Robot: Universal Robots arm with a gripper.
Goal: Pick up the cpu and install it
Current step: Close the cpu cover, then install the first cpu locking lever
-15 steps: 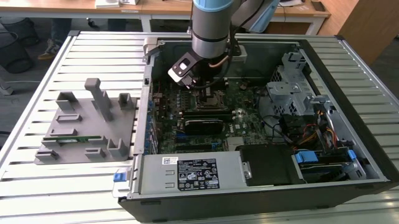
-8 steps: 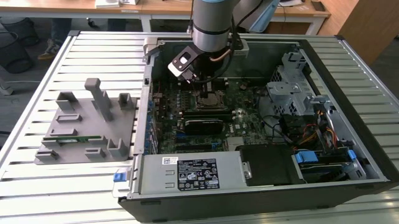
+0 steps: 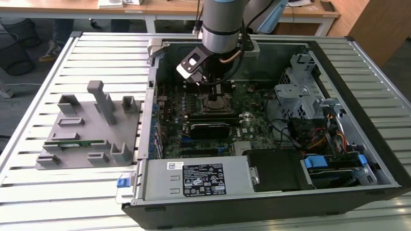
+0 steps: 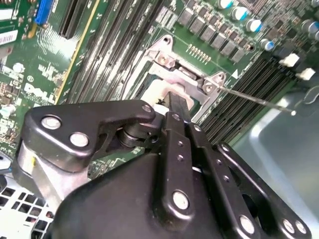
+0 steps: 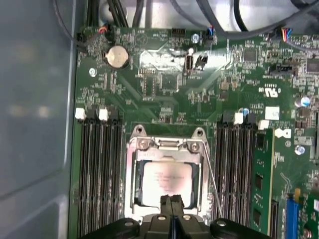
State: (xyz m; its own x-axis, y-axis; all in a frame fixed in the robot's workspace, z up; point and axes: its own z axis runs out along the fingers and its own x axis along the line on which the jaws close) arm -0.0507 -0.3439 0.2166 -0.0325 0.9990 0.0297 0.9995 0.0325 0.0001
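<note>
The cpu, a silvery square chip, lies flat inside the metal-framed socket on the green motherboard. My gripper hangs right over the socket with its two black fingers pressed together and nothing between them. Their tips are at the chip's near edge. In the second wrist view the fingers reach down to the socket, where a pale edge of the cpu shows. In the exterior view the gripper is low inside the open computer case, above the socket.
The socket's thin wire lever stands beside the frame. Memory slots flank the socket, with a green memory stick in one. A grey fixture block holding another green stick lies at the exterior view's left. Drive cages and cables crowd the case's right.
</note>
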